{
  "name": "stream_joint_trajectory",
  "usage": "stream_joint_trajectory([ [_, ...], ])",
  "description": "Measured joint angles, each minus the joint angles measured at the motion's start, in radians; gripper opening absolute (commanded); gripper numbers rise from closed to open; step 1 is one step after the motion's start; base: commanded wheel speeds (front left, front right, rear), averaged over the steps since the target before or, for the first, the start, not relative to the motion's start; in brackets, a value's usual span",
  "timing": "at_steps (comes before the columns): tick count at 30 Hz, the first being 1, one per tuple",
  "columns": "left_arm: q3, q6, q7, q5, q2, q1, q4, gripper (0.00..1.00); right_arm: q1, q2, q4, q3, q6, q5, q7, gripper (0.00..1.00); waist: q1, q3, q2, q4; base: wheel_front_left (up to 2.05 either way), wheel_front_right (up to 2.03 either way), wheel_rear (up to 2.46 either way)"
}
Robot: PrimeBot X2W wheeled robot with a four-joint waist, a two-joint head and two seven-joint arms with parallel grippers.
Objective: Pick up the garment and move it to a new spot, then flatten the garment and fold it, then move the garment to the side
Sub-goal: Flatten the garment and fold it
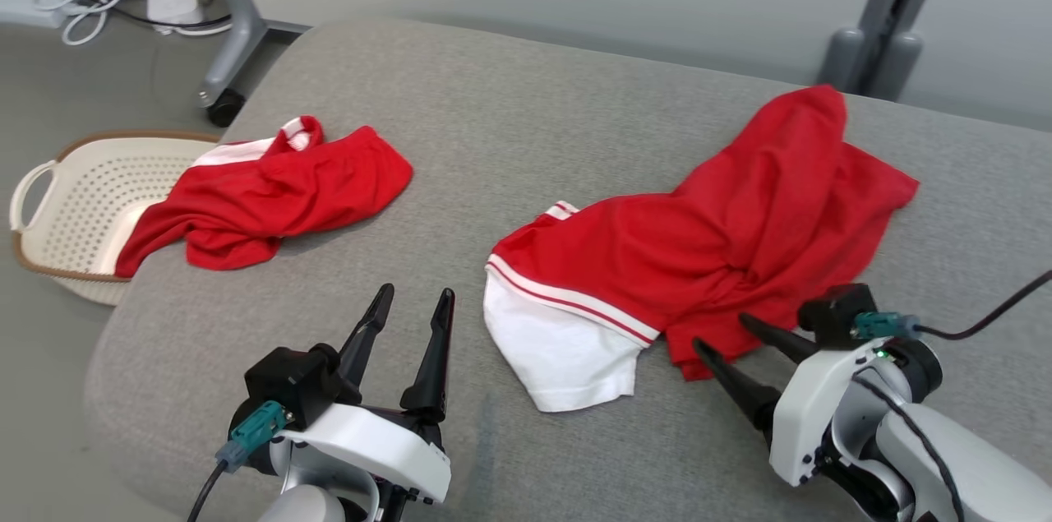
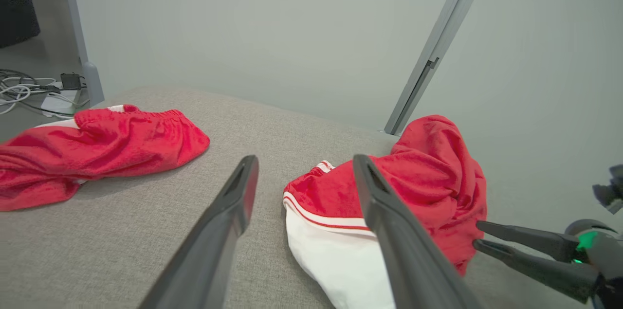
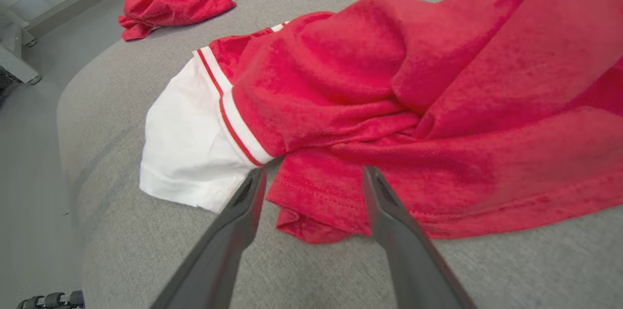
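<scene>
1. Red knit with a white sleeve: the shirt [image 1: 740,234] lies crumpled on the right half of the grey bench [image 1: 526,111]. Its bulk reaches toward the far right edge, and the white sleeve [image 1: 559,349] points at the near edge.
2. A second red garment [image 1: 271,201] sits at the left edge, partly hanging over a white basket [image 1: 82,210] on the floor. I leave it alone.
3. My right gripper [image 1: 722,330] is spread and empty, its tips just short of the shirt's near hem [image 3: 316,202]. In the right wrist view that bunched hem lies directly ahead, between the fingers.
4. My left gripper [image 1: 416,292] is likewise spread and holds nothing. It hovers by the near edge, just left of the sleeve.
5. I judge this to be the first step: the approach to the pick-up, with no grasp made yet.
6. Next I would ease the right fingers forward over the hem and close on the folded layers. The left could take the sleeve. Both grips need to be firm enough to lift the cloth clear of the bench.
</scene>
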Motion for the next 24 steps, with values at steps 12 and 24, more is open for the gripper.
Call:
stream_joint_trajectory([
  [12, -0.001, -0.002, -0.018, -0.015, -0.016, 0.011, 0.025, 1.00, -0.028, 0.028, 0.079, 0.050, 0.000, -0.135, 0.135, 1.00, 0.0000, 0.021, 0.0000, 0.065, 0.00, 0.00, 0.00],
  [24, 0.004, 0.000, -0.022, -0.021, -0.004, 0.012, 0.040, 1.00, -0.033, 0.057, 0.067, 0.010, 0.000, -0.233, 0.141, 0.00, 0.0000, -0.006, 0.0000, 0.022, 0.00, 0.00, 0.00],
])
